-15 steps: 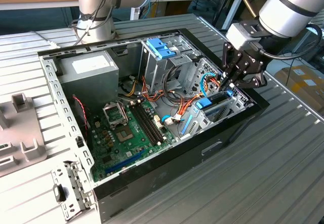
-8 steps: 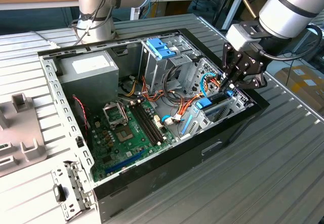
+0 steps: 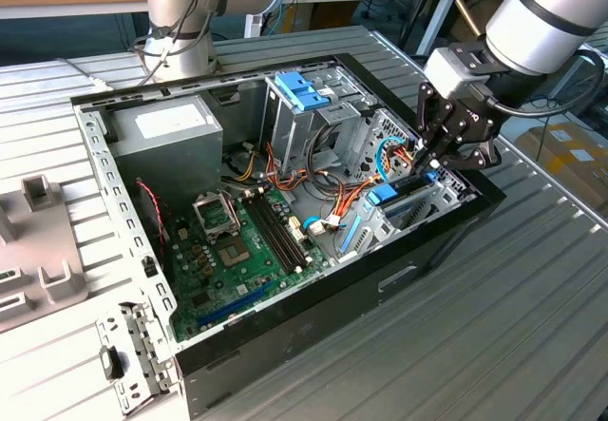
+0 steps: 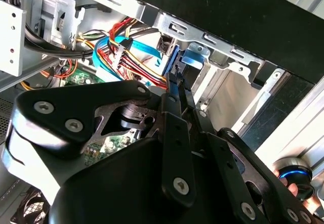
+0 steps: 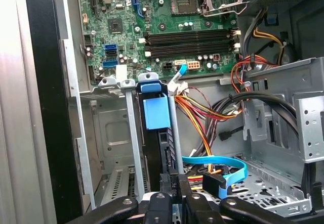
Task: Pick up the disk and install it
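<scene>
- My gripper (image 3: 425, 162) hangs over the drive bay at the corner of the open computer case (image 3: 285, 321) on the exterior view's right, fingers pointing down into the bay.
- The fingers (image 4: 174, 90) are drawn nearly together, pinching the upper edge of the disk (image 5: 158, 133).
- The disk stands on edge inside the metal drive cage (image 5: 130, 133), its blue end tab (image 5: 155, 107) toward the motherboard (image 5: 162, 21); in the exterior view the tab shows just below my fingertips.
- A flat blue cable (image 5: 223, 166) loops just beside the disk, near red, orange and yellow wires (image 5: 202, 113).
- A grey power supply (image 3: 176, 131) sits at the far end of the case.
</scene>
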### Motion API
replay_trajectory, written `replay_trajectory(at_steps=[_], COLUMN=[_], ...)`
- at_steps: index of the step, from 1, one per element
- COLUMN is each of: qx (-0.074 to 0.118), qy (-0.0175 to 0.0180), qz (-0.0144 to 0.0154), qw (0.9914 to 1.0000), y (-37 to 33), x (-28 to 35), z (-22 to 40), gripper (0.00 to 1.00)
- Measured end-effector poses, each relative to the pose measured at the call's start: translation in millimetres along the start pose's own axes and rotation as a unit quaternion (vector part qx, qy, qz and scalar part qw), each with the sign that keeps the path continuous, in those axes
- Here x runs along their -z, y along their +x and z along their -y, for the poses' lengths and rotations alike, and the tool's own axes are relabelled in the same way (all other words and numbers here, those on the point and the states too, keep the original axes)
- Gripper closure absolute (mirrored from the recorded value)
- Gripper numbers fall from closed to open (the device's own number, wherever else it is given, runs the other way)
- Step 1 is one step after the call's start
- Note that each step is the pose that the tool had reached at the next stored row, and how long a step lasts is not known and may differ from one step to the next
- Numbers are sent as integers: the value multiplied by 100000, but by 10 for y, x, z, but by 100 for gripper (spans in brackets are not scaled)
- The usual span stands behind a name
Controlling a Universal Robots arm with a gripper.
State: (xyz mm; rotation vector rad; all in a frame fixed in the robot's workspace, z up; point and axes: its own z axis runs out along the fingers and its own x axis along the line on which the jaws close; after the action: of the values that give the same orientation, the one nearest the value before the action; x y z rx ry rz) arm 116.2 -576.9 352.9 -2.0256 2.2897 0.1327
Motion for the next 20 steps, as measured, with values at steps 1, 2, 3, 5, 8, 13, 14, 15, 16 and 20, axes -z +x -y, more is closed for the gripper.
replay_trajectory(at_steps=[1,2,3,5,8,13,14,15,16,20], qx=[6,72,209,974,2238,2239,2239,2243,2281,2401], qy=[-1,-11,-26,-116,-267,-263,-263,-264,-266,-279], qz=[-1,-3,-2,-16,-28,-50,-56,-68,-75,-80], qw=[100000,100000,100000,99995,99975,99975,99975,99974,99974,99971], y=[3,3,4,5,4,-14,-14,-14,-15,-13], x=[-3,-6,-8,-12,-24,-39,-42,-46,-52,-65], z=[-3,-3,-4,-5,-4,6,7,7,8,8], gripper=[83,83,83,83,83,83,83,83,83,83])
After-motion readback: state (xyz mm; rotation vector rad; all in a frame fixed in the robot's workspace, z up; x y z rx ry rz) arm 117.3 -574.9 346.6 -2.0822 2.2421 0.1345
